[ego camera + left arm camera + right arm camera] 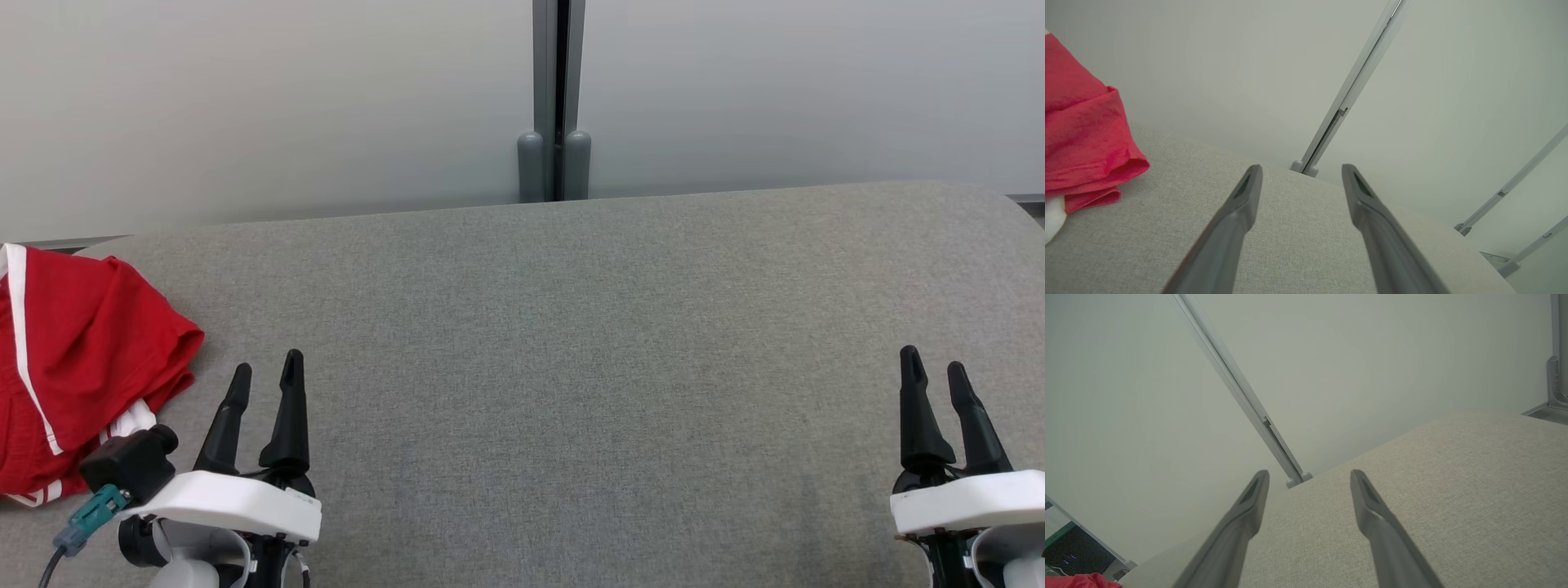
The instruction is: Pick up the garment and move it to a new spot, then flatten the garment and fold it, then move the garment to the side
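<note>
the red fabric garment with white stripes [77, 359] lies bunched in loose folds at about nine o'clock in the head view, on the left end of the wide grey woven-cloth table [571, 367], with part of it running off that view's left edge. one white stripe runs down its length, and a striped hem shows at its lower edge. the left gripper with two long dark fingers [268, 366] sits at seven o'clock, near the garment's right side but apart from it, fingers pointing toward twelve o'clock; its jaws stand fully open, and the left wrist view shows bare table cloth between them. in that view the garment's rolled red edge rests on the table at nine o'clock, well clear of the fingertips. a teal plug on a grey cable [90, 514] hangs off the left wrist, just over the garment's lower corner. the right gripper with matching dark fingers [933, 361] is at four o'clock, well apart from the garment, its jaws likewise parted over bare cloth. behind the table, at twelve o'clock, a grey metal post [557, 98] joins pale wall panels [245, 106].
</note>
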